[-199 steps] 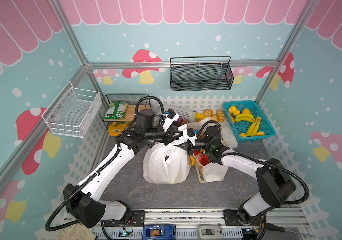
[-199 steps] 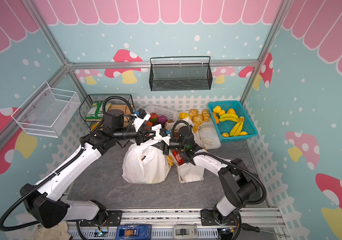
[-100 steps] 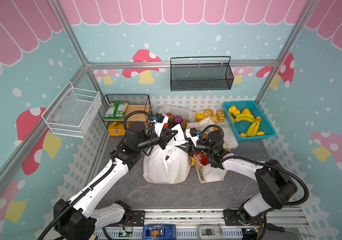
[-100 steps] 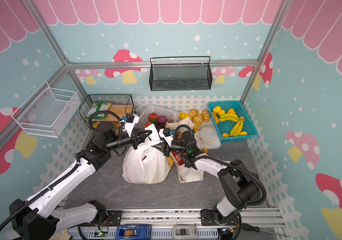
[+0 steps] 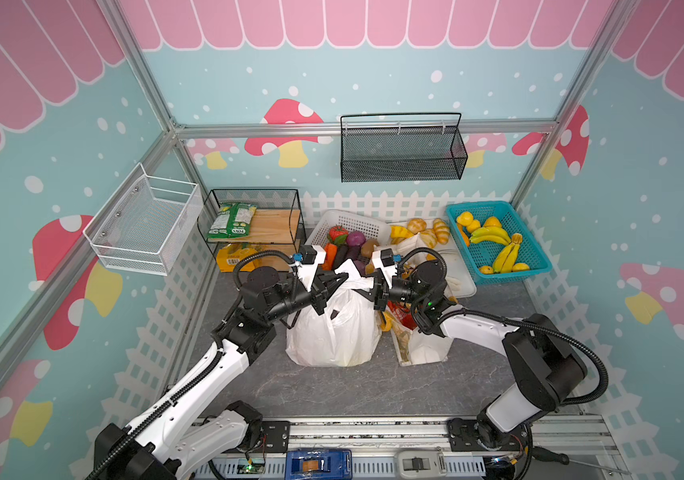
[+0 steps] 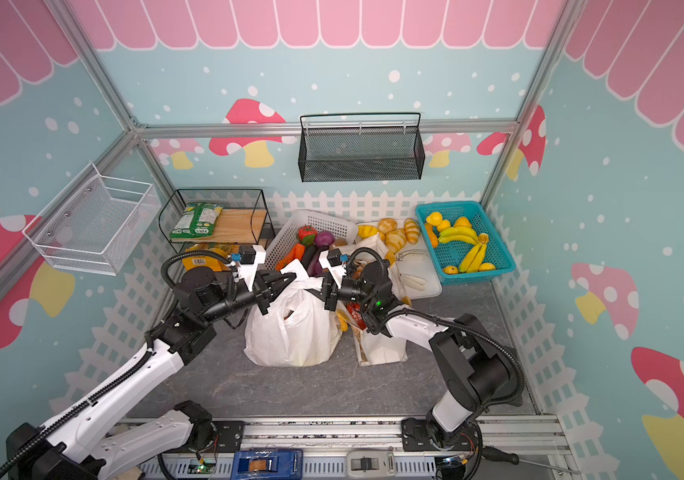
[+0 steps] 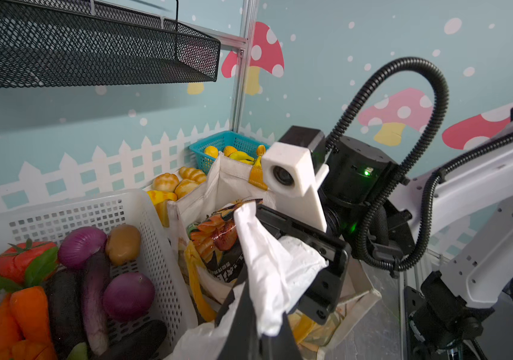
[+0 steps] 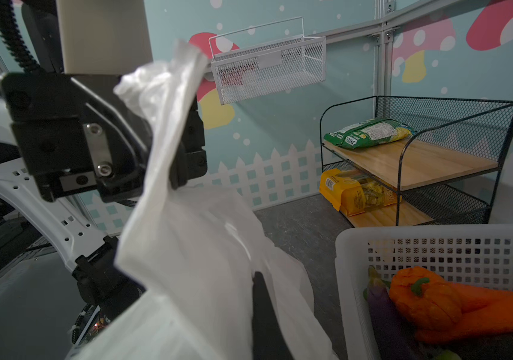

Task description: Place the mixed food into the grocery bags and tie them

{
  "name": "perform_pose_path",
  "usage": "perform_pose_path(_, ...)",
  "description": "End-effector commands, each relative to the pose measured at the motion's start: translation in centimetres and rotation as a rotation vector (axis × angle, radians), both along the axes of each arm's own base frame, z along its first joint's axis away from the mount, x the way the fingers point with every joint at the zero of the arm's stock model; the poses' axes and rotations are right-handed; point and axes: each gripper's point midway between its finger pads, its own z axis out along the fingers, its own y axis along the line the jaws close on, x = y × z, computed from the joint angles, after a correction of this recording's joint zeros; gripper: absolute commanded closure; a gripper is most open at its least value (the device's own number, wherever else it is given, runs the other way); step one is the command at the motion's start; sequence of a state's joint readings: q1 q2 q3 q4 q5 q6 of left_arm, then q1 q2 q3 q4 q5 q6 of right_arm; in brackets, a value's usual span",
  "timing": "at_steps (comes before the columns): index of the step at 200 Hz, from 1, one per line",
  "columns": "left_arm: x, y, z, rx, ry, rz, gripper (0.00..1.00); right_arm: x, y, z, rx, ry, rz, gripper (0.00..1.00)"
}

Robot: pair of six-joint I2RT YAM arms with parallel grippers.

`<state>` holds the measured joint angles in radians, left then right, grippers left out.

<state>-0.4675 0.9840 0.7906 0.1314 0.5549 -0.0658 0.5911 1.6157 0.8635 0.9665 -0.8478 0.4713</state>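
**A:** Where is the white plastic carrier bag (image 5: 332,332)?

**B:** It stands on the grey desk (image 5: 332,395), near the middle in both top views. Its loop handles (image 5: 348,272) are drawn up from the body, one in each end effector.

**A:** How are they held?

**B:** The left end effector (image 5: 327,287) is clamped on one handle. The right wrist view shows the white film pinched flat between its dark fingers (image 8: 188,146). The right end effector (image 5: 376,291) is closed on the other handle, and the left wrist view shows plastic bunched in its grip.

**A:** Where is the bag's body relative to them?

**B:** In a top view it is at 6 o'clock from the left end effector and between 7 and 8 o'clock from the right one. The two face each other across the bag's mouth, near but apart.

**A:** And the canvas tote (image 5: 423,353)?

**B:** It is just beside the carrier bag, at its 3 o'clock, and about 5 o'clock from the right end effector. A red crisp packet (image 5: 398,313) and a dark-and-yellow snack packet (image 7: 218,237) stick out of it.
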Motion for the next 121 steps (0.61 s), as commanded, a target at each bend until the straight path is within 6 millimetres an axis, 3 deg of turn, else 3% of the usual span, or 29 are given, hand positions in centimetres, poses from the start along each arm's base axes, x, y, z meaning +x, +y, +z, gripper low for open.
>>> perform_pose_path(1, -1.1, 0.4, 0.2, 0.088, -0.155, 0.007, 1.00, 1.0, 0.1, -0.3, 0.006, 0.061, -0.012, 0.99)
perform_pose_path(51, -3.9, 0.4, -4.1, 0.380, -0.234, -0.107, 0.99, 1.3, 0.4, -0.6, -0.025, 0.072, -0.001, 1.00)
perform_pose_path(121, -5.3, 1.3, -8.6, 0.676, -0.407, -0.261, 0.99, 1.3, 0.8, -0.8, -0.077, 0.058, 0.060, 0.98)
